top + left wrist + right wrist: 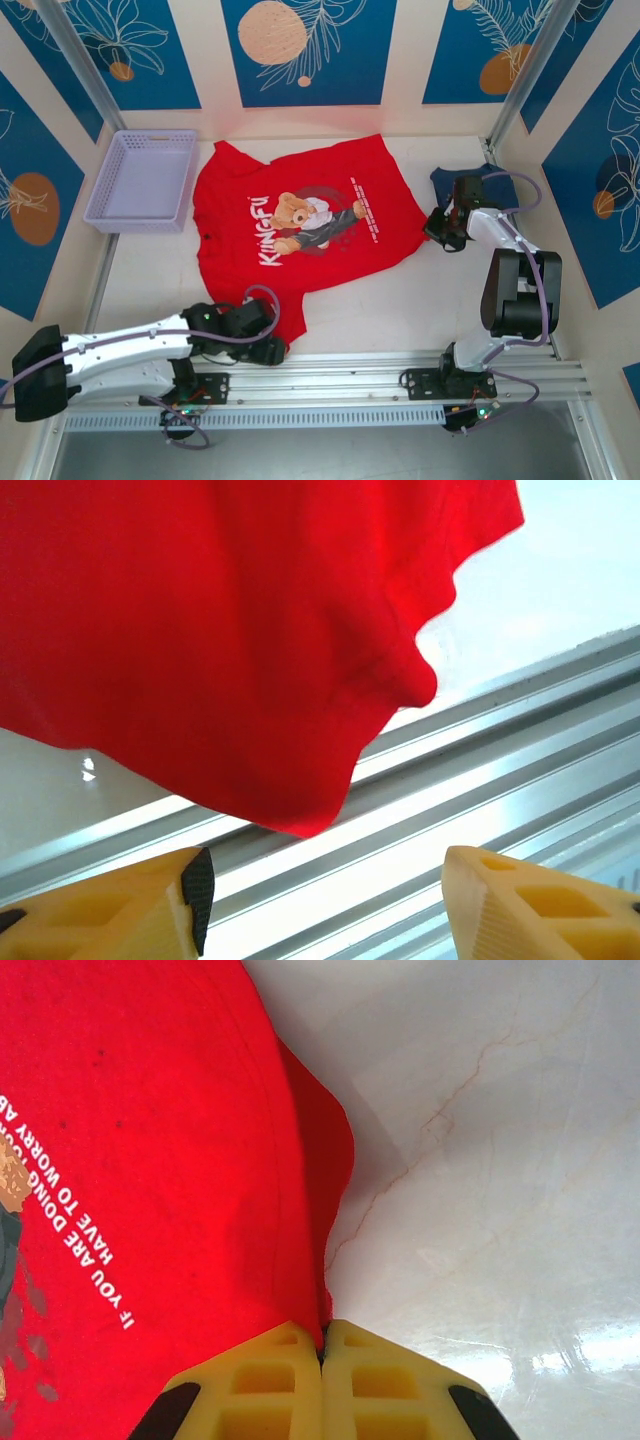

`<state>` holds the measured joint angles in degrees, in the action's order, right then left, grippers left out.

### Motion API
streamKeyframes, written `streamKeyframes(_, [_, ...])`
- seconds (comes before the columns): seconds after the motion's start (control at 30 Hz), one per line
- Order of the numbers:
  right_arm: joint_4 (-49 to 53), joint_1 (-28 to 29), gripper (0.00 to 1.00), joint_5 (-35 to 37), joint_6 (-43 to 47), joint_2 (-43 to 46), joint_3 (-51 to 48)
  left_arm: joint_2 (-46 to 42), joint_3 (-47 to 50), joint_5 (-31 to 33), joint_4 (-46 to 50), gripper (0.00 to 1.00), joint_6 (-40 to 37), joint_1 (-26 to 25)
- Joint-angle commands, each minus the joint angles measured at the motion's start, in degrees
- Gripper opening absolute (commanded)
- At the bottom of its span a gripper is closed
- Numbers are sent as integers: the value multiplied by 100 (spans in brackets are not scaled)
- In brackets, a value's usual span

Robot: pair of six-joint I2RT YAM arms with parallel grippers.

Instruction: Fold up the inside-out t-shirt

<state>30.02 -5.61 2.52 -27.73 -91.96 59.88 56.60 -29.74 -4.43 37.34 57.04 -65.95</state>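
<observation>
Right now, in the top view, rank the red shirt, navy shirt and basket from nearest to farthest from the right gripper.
1. The red shirt: its right edge is pinched in the right gripper.
2. The navy shirt: just behind the gripper, at the far right.
3. The basket: in the far left corner.

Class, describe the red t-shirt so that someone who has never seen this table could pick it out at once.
Start at the white table. The red t-shirt lies spread across its middle, right of the lavender basket. Unlike the smaller navy cloth beside it, it bears a bear print and white lettering.
</observation>
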Motion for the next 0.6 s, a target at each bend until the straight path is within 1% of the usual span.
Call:
streamKeyframes(0.0, [-5,26,0,-208,118,-3,-50,313,127,-74,-372,63,421,-136])
streamKeyframes(0.23, [-22,32,0,-243,145,61,-108,644,308,158,-662,63,622,-152])
streamKeyframes(0.33, [-38,33,0,-259,145,62,-118,785,358,196,-772,61,635,-150])
streamKeyframes(0.43, [-48,33,0,-270,145,41,-111,922,403,200,-928,56,637,-157])
streamKeyframes(0.57, [-32,33,0,-270,153,48,-108,1043,407,280,-1034,46,619,-148])
